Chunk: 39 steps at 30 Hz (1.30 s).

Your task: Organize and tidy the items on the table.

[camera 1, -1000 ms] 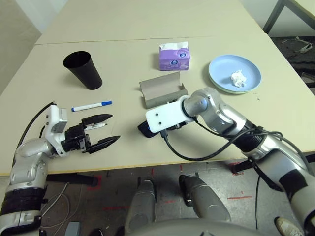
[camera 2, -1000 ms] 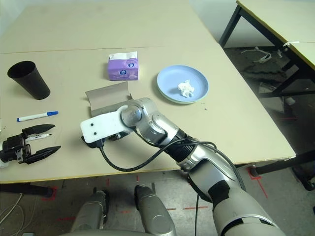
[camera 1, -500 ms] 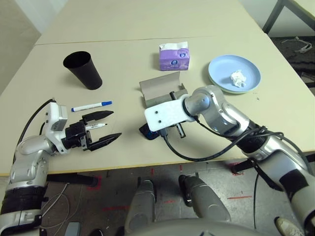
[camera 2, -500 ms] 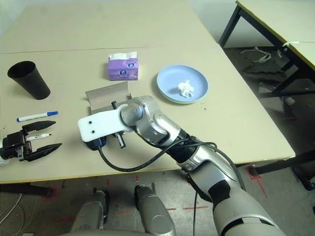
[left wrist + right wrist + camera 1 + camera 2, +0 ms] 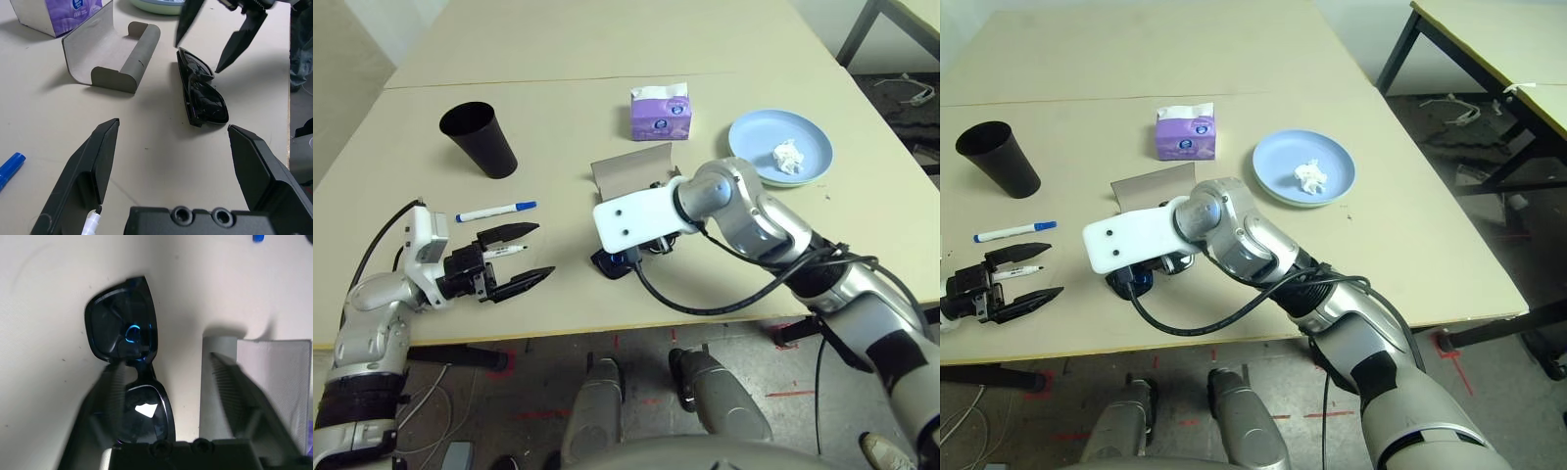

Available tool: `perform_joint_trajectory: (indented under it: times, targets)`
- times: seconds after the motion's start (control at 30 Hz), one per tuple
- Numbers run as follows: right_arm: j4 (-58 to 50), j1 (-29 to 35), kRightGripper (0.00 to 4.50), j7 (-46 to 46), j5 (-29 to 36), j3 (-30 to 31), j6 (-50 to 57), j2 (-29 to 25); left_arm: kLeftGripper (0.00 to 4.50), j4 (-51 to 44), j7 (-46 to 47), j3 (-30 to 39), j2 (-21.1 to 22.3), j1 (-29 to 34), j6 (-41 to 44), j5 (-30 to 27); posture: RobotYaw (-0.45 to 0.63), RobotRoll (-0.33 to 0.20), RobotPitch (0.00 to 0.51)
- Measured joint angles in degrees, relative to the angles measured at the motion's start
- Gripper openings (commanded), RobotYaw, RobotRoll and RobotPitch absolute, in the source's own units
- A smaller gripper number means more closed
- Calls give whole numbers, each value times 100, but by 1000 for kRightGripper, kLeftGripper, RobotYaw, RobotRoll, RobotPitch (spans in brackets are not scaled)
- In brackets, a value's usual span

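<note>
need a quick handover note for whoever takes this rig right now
Left end effector: open, empty, hovering low at the table's left, a black-capped marker under it.
Right end effector: open, above the sunglasses, which lie folded on the table beside the open case.
Blue marker lies near the cup. Tissue wad sits on the stacked plates; tissue pack stands behind the case.
Left: sunglasses into case, markers tidied.

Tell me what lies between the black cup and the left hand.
The blue-capped marker lies on the table between the black cup and the left hand; the left eye view shows it.
</note>
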Motion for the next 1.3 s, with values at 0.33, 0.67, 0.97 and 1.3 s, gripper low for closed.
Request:
perform_joint_trajectory:
  times: [0.33, 0.67, 0.97, 1.3]
  targets:
    - [347, 305, 4450, -210, -162, 125, -512, -70, 4500, 0, -1, 14, 1, 39, 0, 0, -88, 0, 203]
    - [334, 390, 1963, -107, -143, 131, -499, -25, 4500, 0, -8, 14, 1, 28, 0, 3, -90, 0, 200]
    - [134, 358, 328, -25, -137, 37, -385, -16, 4500, -2, -4, 14, -3, 26, 0, 2, -88, 0, 198]
    - [144, 222, 255, 142, -104, -18, -340, -31, 4500, -2, 39, 14, -6, 32, 1, 1, -89, 0, 198]
